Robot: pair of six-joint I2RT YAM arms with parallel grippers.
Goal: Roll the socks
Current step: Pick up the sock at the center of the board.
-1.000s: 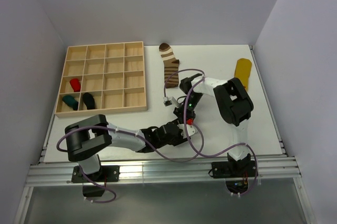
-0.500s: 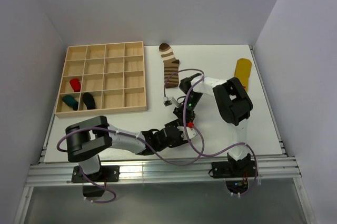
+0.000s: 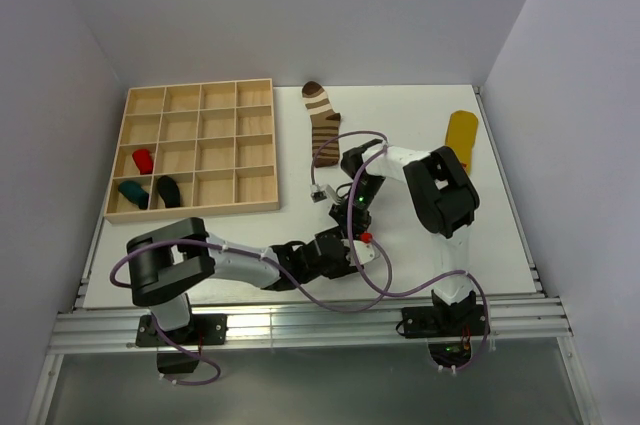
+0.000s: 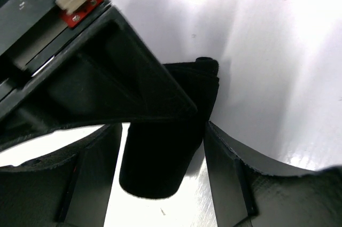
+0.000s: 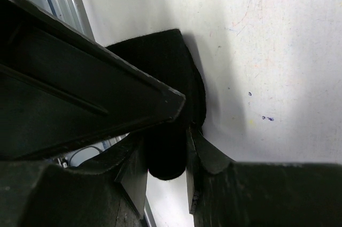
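A black sock, rolled into a thick bundle, lies on the white table between both grippers. My right gripper [image 5: 164, 139] is shut on its end [image 5: 166, 155]. My left gripper [image 4: 160, 131] is open and straddles the bundle [image 4: 157, 163], its right finger [image 4: 230, 173] touching it and a thin gap on the left. In the top view both grippers meet at mid-table, left [image 3: 343, 247] and right [image 3: 356, 219], and hide the sock. The brown-and-cream striped sock [image 3: 322, 121] lies flat at the back. The yellow sock [image 3: 461, 138] lies at the right.
A wooden compartment tray [image 3: 192, 149] stands at the back left. It holds a red roll [image 3: 143, 160], a teal roll [image 3: 133, 192] and a black roll [image 3: 168, 190]. Purple cables [image 3: 340, 150] loop over the table beside the arms.
My left gripper has stayed where it was. The right arm has stayed put.
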